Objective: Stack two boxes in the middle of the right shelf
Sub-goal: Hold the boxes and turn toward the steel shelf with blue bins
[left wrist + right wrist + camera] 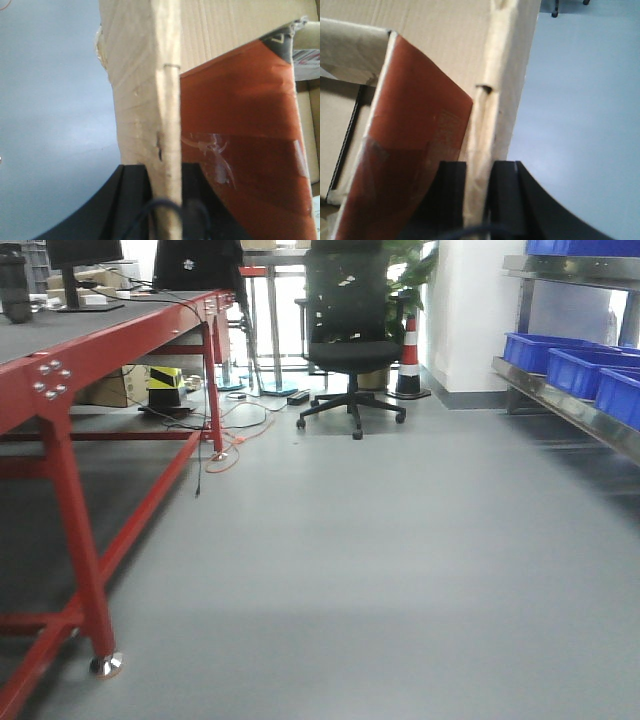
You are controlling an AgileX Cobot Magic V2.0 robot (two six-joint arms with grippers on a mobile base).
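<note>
In the front view, a steel shelf (pixel 565 405) with blue bins (pixel 580 368) runs along the right side. A red workbench (pixel 90 350) stands on the left, with grey floor (pixel 380 570) between them. In the left wrist view, the left gripper (pixel 165 200) is squeezed tight on the thin wall of a cardboard box (pixel 140 90), one black finger on each side, and a flat orange thing (pixel 240 140) sits inside the box. In the right wrist view, the right gripper (pixel 480 195) pinches a box wall the same way, nearly closed, with floor just beside it.
</note>
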